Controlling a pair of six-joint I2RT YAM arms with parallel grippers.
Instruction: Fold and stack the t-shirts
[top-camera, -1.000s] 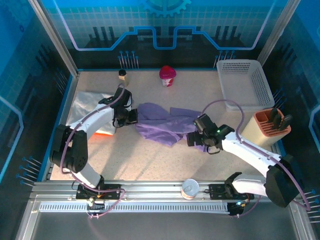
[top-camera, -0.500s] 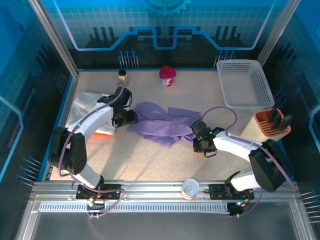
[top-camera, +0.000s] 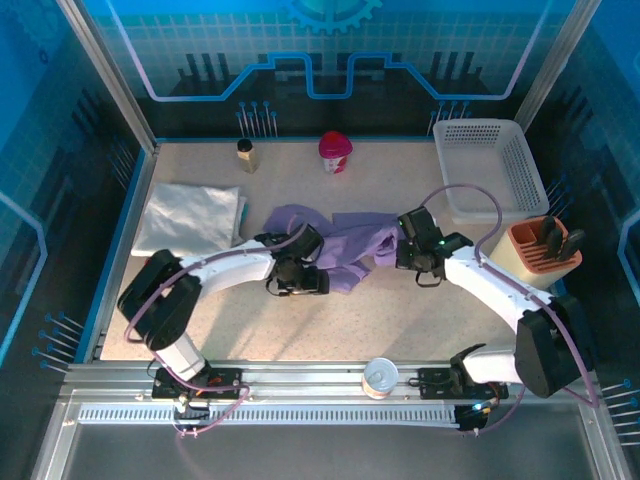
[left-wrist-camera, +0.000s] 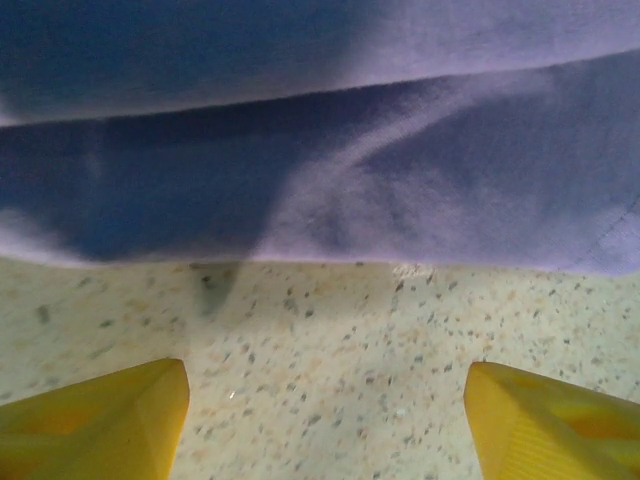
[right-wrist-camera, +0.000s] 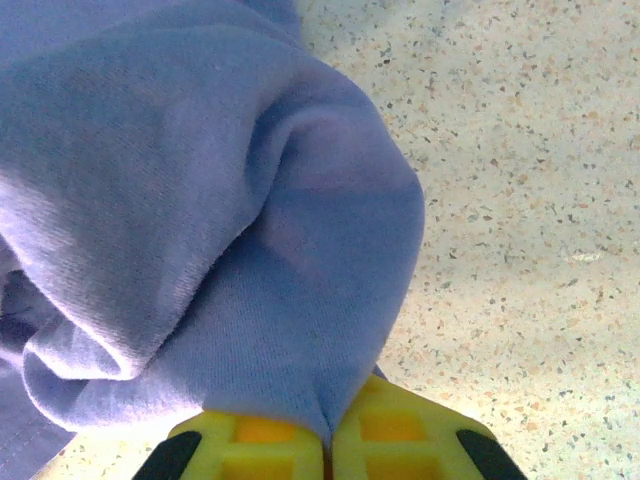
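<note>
Lavender t-shirt (top-camera: 345, 245): lying crumpled mid-way across the surface (top-camera: 400, 310). Right gripper (right-wrist-camera: 326, 436): pinching shut on its right fold. Left gripper (left-wrist-camera: 325, 400): hovering open before the near hem. Advice: it should be taking a single layer, then spreading the cloth flat.

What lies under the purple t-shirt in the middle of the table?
Speckled table meets the purple t-shirt at its edges; the right gripper pinches one fold. Anything beneath the bunched cloth is covered.
</note>
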